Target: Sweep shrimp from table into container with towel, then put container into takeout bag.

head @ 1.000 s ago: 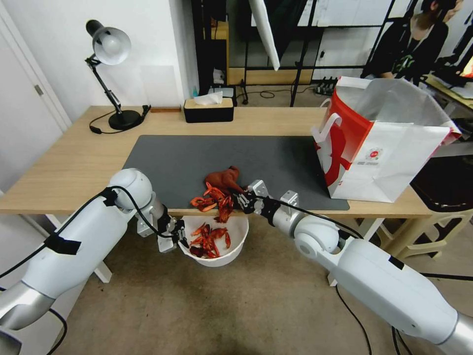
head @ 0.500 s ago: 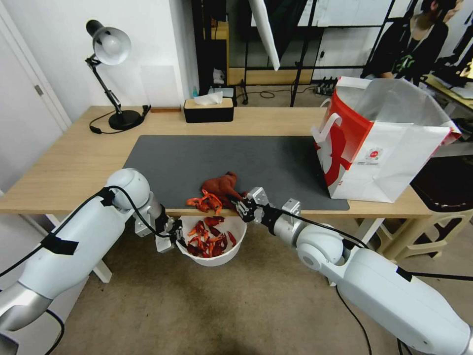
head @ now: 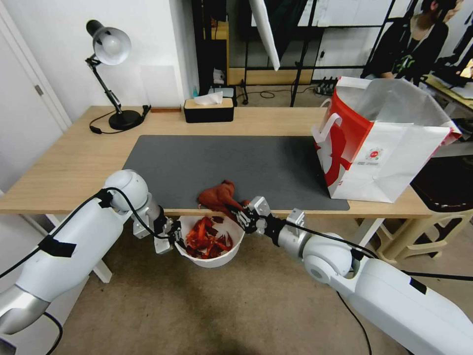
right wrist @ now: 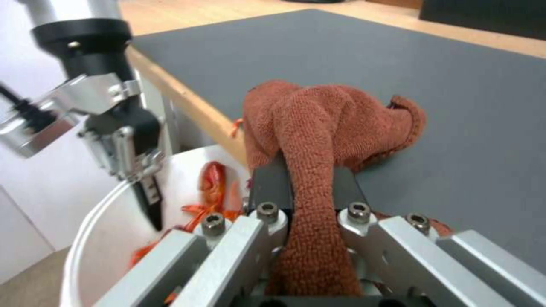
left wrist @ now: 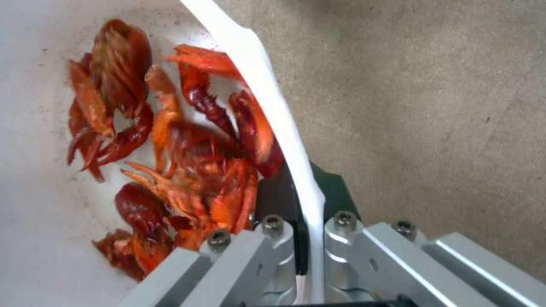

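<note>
— Since a second ago, shrimp (head: 208,237) have dropped off the table (head: 64,167) edge into the bowl (head: 212,259), lower centre.
— Grippers?
— Left gripper (head: 176,237) pinches the bowl's rim; right gripper (head: 240,215) clamps the towel (head: 219,194).

towel (right wrist: 318,128): rust-red looped terry cloth, matt, nubbly | container (left wrist: 267,98): smooth white plastic, thin rim | shrimp (left wrist: 199,170): glossy red-orange shells | table (head: 69,162): light wood, matt dark grey mat | takeout bag (head: 394,162): red-white paper, silver foil lining | right end effector (right wrist: 310,187): brushed metal, black pads
</note>
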Robot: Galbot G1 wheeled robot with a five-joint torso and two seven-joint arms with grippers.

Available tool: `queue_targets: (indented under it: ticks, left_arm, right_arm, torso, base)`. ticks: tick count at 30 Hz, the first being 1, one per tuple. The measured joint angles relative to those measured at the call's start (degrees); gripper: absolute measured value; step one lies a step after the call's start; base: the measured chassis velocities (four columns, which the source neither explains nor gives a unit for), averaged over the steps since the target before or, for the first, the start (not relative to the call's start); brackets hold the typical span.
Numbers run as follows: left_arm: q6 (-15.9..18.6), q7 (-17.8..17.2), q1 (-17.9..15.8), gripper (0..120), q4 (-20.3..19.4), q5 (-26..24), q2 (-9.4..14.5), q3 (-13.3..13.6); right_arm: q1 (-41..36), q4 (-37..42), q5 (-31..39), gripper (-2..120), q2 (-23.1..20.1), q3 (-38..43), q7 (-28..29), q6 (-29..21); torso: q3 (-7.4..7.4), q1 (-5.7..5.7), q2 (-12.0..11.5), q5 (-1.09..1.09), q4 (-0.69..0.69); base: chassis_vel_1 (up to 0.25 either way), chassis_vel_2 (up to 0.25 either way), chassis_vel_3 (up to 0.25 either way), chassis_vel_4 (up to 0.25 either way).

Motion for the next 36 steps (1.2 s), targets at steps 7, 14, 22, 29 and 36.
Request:
queue_targets:
  ticks: [7, 14, 22, 29, 36]
  left_arm:
    - [-0.01, 0.0, 0.07, 0, -0.01, 0.0, 0.17, -0.22]
    - [-0.03, 0.0, 0.39, 0, -0.01, -0.02, 0.21, -0.42]
    - [-0.03, -0.01, 0.85, 0, -0.21, 0.08, 0.22, -0.74]
    - [-0.04, -0.01, 1.45, 0, -0.55, 0.13, 0.34, -1.22]
    - [-0.03, -0.01, 1.53, 0, -0.92, 0.14, 0.45, -1.27]
  right_arm:
    - [-3.34, 2.5, -0.88, 2, -2.25, 1.48, -2.17, 0.35]
    - [-6.04, 5.16, -1.08, 2, -2.91, 3.35, -3.76, 1.58]
    - [-7.22, 6.03, -0.35, 2, -3.07, 4.38, -6.94, 4.65]
    - [-8.3, 5.31, -0.56, 2, -0.76, 6.64, -5.86, 8.82]
    - [-9.33, 4.71, -0.83, 2, 1.91, 11.5, -1.38, 10.53]
  torso:
    - [0.0, 0.0, 0.0, 0.0, -0.01]
    - [0.0, 0.0, 0.0, 0.0, 0.0]
    - [0.0, 0.0, 0.0, -0.01, 0.0]
    - [0.0, 0.0, 0.0, 0.0, 0.0]
    - [0.0, 0.0, 0.0, 0.0, 0.0]
  base:
    - [0.0, 0.0, 0.0, 0.0]
    - [0.0, 0.0, 0.0, 0.0]
    - [0.0, 0.0, 0.0, 0.0]
    - [0.0, 0.0, 0.0, 0.0]
    - [0.0, 0.0, 0.0, 0.0]
